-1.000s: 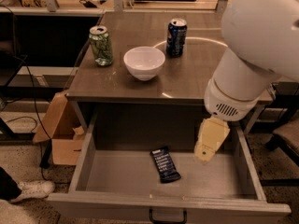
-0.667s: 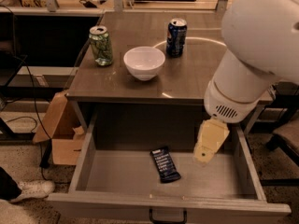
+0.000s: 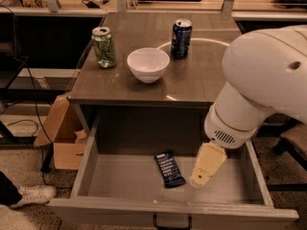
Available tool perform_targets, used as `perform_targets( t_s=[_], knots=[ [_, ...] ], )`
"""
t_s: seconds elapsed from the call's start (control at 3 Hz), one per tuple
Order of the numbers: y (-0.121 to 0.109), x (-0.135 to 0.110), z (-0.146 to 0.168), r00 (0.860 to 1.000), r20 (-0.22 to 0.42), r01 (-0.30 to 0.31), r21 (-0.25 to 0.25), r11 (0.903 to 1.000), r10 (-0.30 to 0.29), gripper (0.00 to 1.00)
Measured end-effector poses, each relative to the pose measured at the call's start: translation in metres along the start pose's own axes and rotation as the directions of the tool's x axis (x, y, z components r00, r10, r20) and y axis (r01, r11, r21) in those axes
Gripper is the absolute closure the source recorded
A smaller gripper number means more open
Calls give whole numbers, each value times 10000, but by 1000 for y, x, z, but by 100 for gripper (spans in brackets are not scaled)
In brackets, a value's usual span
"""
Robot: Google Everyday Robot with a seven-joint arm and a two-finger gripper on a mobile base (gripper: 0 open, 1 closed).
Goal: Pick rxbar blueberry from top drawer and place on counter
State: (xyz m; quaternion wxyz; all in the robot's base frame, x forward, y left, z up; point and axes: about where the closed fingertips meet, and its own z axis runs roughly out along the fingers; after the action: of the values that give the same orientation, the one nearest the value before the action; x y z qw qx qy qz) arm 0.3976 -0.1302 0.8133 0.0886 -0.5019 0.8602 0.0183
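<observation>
The rxbar blueberry (image 3: 169,169), a flat dark navy wrapper with white text, lies on the floor of the open top drawer (image 3: 120,186), near the middle. My gripper (image 3: 205,166), pale yellow below the big white arm (image 3: 259,90), hangs inside the drawer just to the right of the bar, its tip close to the drawer floor and apart from the bar. The counter (image 3: 192,80), grey-brown with a white arc, is above the drawer.
On the counter stand a green can (image 3: 104,47) at the left, a white bowl (image 3: 148,64) in the middle and a blue soda can (image 3: 181,38) behind it. A cardboard box (image 3: 64,133) sits on the floor to the left. The drawer handle (image 3: 171,222) is at the front.
My gripper has moved down and slightly left, deeper into the drawer and closer to the bar. The bar has not moved.
</observation>
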Motion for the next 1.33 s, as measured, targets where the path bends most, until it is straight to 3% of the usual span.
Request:
perform_targets(
  t_s=[0.67, 1.33],
  knots=[
    [8, 3, 14, 9997, -2, -224, 92, 9997, 224, 0],
    [0, -20, 56, 9922, -99, -1240, 362, 9916, 1244, 0]
  ],
)
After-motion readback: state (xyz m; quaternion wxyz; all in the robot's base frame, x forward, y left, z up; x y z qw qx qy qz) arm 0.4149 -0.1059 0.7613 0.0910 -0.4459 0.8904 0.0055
